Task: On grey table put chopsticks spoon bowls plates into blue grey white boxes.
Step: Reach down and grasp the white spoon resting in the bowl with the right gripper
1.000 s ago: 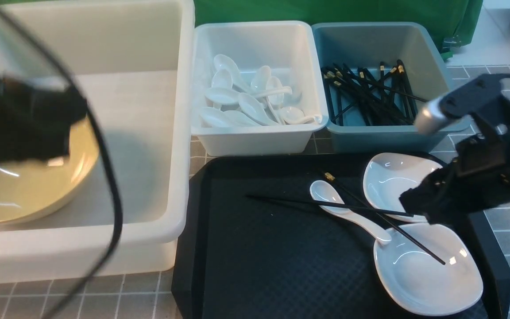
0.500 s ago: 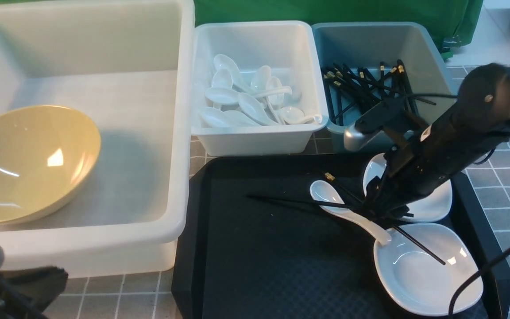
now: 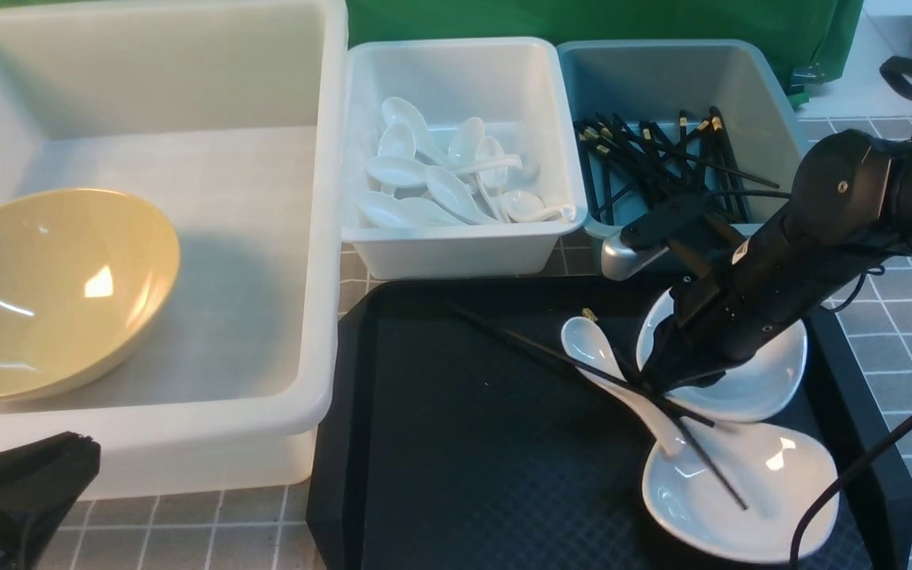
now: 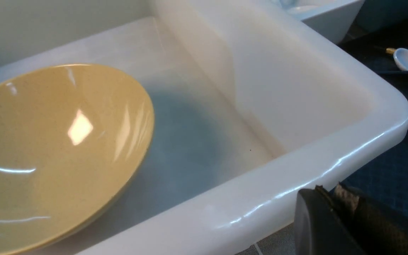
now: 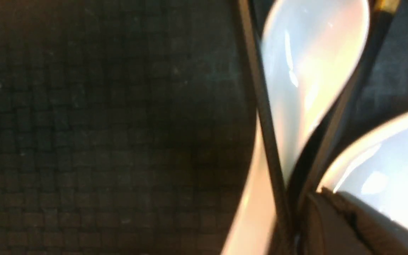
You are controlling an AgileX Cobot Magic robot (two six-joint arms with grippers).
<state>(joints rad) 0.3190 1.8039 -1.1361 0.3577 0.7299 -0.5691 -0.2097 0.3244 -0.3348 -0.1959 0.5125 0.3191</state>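
Left gripper [image 3: 76,467] sits low at the bench's near left corner, fingers closed. Right arm slants down from the right edge, right gripper [image 3: 658,384] pinching the chopsticks [image 3: 535,344].

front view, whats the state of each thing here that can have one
yellow bowl, tilted inside the large tub
white box, holds stored spoons
blue-grey box, holds stored chopsticks
tray spoon, lying under the tray chopsticks
far plate, on the black tray
near plate, on the tray, spoon handle over it
right gripper, jaws shut on the tray chopsticks
left gripper, jaws shut, empty
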